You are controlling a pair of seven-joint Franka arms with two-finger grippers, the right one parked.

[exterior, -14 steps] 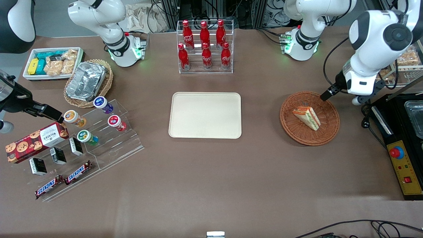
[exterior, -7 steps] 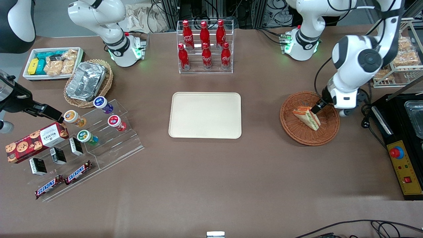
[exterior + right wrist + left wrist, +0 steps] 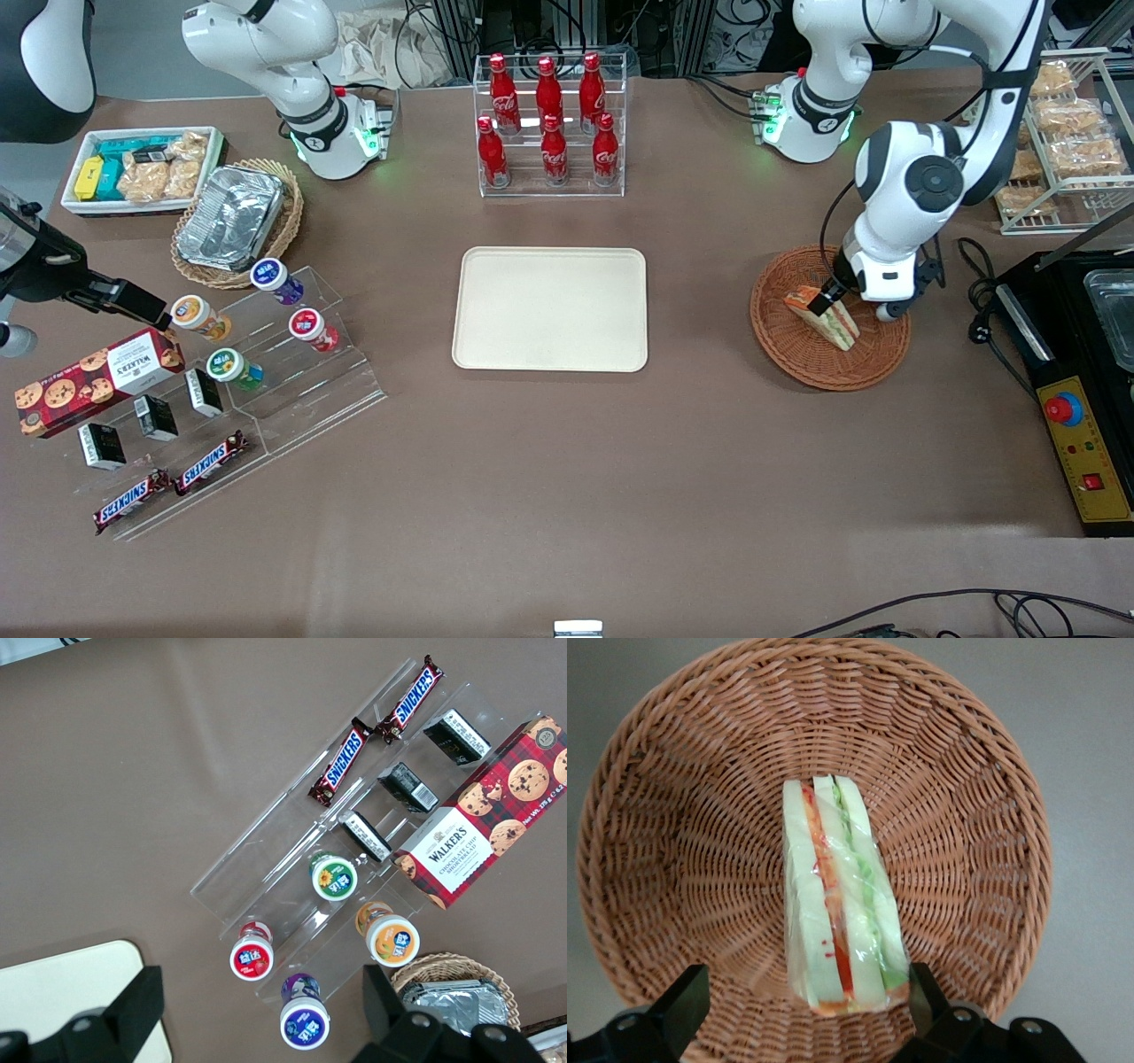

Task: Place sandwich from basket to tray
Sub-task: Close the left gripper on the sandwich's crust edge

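Gripper poised over the sandwich, grasp not yet made

Reaching is the step in hand: the left arm's gripper (image 3: 826, 301) hangs over the reddish-brown basket (image 3: 788, 341), low above the upper end of the sandwich (image 3: 828, 321), which lies on its side in the basket's bowl. The wrist view shows the jaws spread wide, one finger (image 3: 678, 1005) well clear of the wrapped wedge (image 3: 842, 904) on one flank, the other finger (image 3: 926, 992) just beside its green-filling edge; whether that finger touches the wrap I cannot tell. Nothing is held. The wedge's broad end lies between the jaws, its long axis running away from them across the basket (image 3: 673, 771) floor.

Judging from this, the next move calls for a short descent so the fingers straddle the bread faces, then a gentle closing, since the soft bread would squash and the clear wrap may slip. The cream tray (image 3: 549, 257) waits bare, well apart toward the parked arm's end.
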